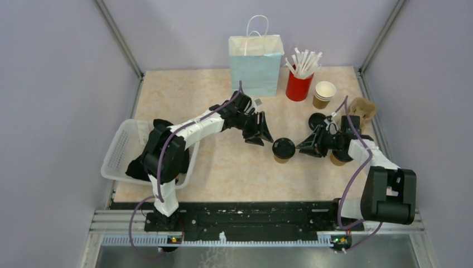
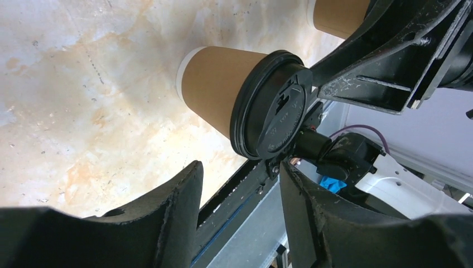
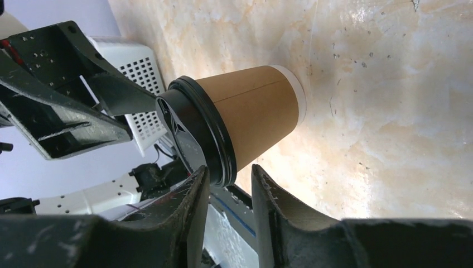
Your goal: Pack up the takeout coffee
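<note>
A brown kraft cup with a black lid [image 1: 283, 149] stands upright on the table between my two grippers. My left gripper [image 1: 262, 135] is open and empty, just left of the cup. My right gripper [image 1: 305, 146] is open and empty, just right of it. In the left wrist view the cup [image 2: 223, 89] lies beyond my open gripper [image 2: 240, 190], not between the jaws. In the right wrist view the cup [image 3: 256, 117] sits just past my narrowly open gripper [image 3: 230, 184], its lid near one fingertip. A second brown cup [image 1: 336, 159] stands partly hidden under my right arm.
A pale blue paper bag [image 1: 256, 64] stands at the back. Beside it are a red cup of white straws [image 1: 299, 84] and open brown cups [image 1: 324, 94]. A loose black lid [image 1: 317, 120] and a brown paper item [image 1: 363, 106] lie at right. A white basket [image 1: 120, 151] sits at left.
</note>
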Controlling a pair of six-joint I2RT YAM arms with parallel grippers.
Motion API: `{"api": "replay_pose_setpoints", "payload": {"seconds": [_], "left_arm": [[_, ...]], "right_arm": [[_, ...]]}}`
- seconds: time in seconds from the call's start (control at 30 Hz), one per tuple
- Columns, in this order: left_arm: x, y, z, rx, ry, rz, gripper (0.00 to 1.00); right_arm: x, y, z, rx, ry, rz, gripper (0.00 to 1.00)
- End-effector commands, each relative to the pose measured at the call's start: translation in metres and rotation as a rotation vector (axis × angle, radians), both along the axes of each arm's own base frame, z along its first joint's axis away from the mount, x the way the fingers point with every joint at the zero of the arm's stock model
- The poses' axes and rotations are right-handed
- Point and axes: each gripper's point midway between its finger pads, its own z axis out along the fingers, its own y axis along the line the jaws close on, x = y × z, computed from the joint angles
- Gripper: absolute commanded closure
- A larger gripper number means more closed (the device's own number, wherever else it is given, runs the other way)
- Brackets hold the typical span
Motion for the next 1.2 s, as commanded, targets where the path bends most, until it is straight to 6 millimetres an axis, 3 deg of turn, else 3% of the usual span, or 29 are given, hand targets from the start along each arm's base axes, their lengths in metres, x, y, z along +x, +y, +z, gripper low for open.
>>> {"api": "replay_pose_setpoints", "payload": {"seconds": [0.0, 0.43, 0.97, 1.17], "left_arm": [[0.003, -0.008, -0.001, -0.03, 0.003, -0.006, 0.41], [0.004, -0.013, -0.019, 0.017, 0.01, -0.025, 0.49], [0.0, -0.014, -0.039, 0.07, 0.024, -0.037, 0.52], [-0.008, -0.012, -0.054, 0.139, 0.039, -0.041, 0.53]], "right_arm": [[0.011, -0.002, 0.007, -0.011, -0.049, 0.017, 0.68], [0.009, 0.002, 0.003, -0.012, -0.048, 0.035, 0.71], [0.008, 0.006, -0.009, -0.038, -0.029, 0.057, 0.72], [0.0, 0.004, -0.026, -0.124, 0.009, 0.054, 0.72]]}}
